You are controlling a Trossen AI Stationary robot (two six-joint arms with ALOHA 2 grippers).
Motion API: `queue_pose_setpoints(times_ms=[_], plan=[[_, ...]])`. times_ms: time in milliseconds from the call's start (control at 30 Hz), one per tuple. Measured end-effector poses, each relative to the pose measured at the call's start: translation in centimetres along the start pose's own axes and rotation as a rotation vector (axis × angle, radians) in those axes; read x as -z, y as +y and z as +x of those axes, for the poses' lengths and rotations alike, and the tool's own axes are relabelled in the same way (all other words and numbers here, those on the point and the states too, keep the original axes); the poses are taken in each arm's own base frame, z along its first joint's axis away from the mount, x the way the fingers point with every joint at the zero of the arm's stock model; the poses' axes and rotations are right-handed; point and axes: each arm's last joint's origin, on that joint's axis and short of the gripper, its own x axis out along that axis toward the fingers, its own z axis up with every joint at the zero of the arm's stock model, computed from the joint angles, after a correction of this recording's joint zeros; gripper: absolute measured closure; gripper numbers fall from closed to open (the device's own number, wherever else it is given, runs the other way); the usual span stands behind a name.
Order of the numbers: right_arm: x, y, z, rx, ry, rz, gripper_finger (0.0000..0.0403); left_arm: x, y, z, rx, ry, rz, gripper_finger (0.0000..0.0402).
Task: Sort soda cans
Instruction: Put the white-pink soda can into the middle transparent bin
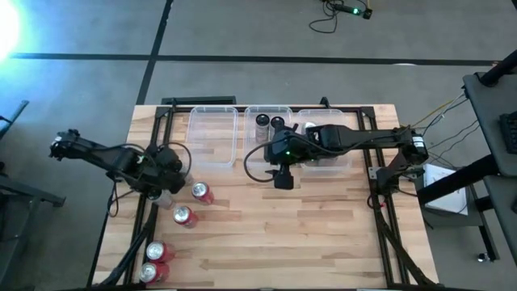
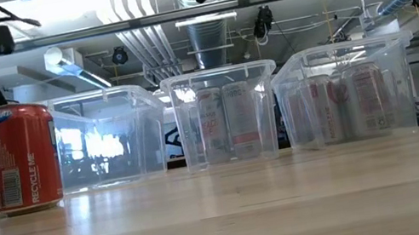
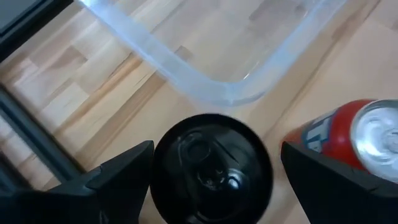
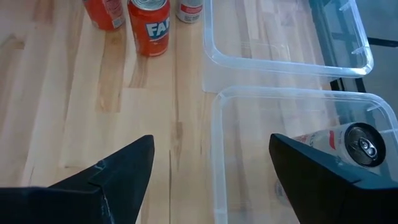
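Note:
A black-topped soda can (image 3: 211, 168) stands upright on the table near the left edge. My left gripper (image 3: 214, 158) is open above it, one finger on either side, and no touch shows. A red can (image 3: 360, 134) stands just beside it. More red cans (image 1: 201, 192) (image 1: 185, 216) (image 1: 159, 251) stand along the table's left side. My right gripper (image 1: 283, 176) hangs open and empty, high above the middle bin's near edge. The middle bin (image 2: 218, 77) holds two silver cans (image 2: 213, 125), and the right bin (image 2: 335, 52) holds several.
Three clear plastic bins stand in a row at the far side. The left bin (image 1: 212, 133) has nothing in it, and its near corner (image 3: 217, 90) lies just beyond the black can. Bare wood covers the table's middle and near right.

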Motion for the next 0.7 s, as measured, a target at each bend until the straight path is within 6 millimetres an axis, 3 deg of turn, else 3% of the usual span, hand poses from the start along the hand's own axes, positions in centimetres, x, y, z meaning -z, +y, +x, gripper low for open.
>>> queue_pose_setpoints(times_ms=[200, 400, 533, 700], plan=[[0.0, 0.1, 0.0, -0.002, 0.0, -0.004, 0.0092, -0.2, -0.4, 0.8, -0.065, 0.047, 0.006, 0.0075], [0.0, 0.1, 0.0, -0.003, 0.002, -0.005, 0.0084, -0.3, -0.4, 0.9, -0.085, 0.056, -0.001, 0.0116], [0.0, 0.3, 0.0, -0.005, 0.001, -0.011, 0.0084, -0.8, -0.2, -0.1, -0.065, 0.083, 0.009, 0.0157], [0.0, 0.6, -0.1, -0.01, -0.002, -0.03, 0.0096, -2.0, -0.1, -2.3, 0.015, 0.124, 0.08, 0.016]])
